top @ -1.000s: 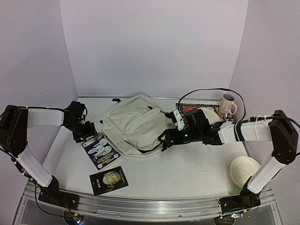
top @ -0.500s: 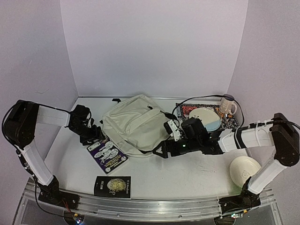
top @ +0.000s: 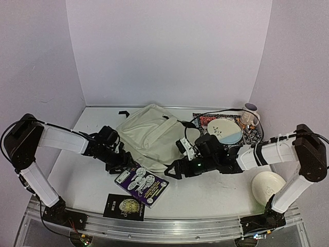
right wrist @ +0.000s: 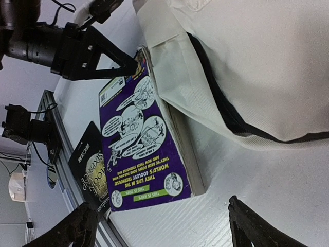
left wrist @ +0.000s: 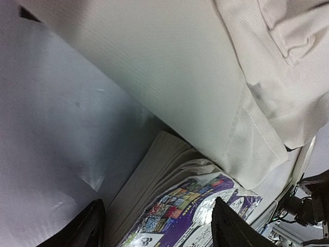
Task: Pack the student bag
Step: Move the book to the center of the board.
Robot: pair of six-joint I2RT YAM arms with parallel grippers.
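Left gripper (left wrist: 158,208) straddling a corner of the purple book (right wrist: 141,144) at the near edge of the student bag (top: 151,131).

Its fingers stand apart on either side of the book's corner; whether they pinch it or only bracket it cannot be told. The right gripper (right wrist: 163,205) hangs released over the table beside the book, gripping nothing. The book lies cover-up with one end just under the bag's hem. It is probably lined up there to be slid inside while the free gripper lifts the fabric. The bag is cream cloth, slack and creased, lying flat, with a black zipper line along the edge beside the book. Whether that edge is unzipped is unclear. A black book (top: 123,207) lies on the arms' side of the bag, well apart from it.
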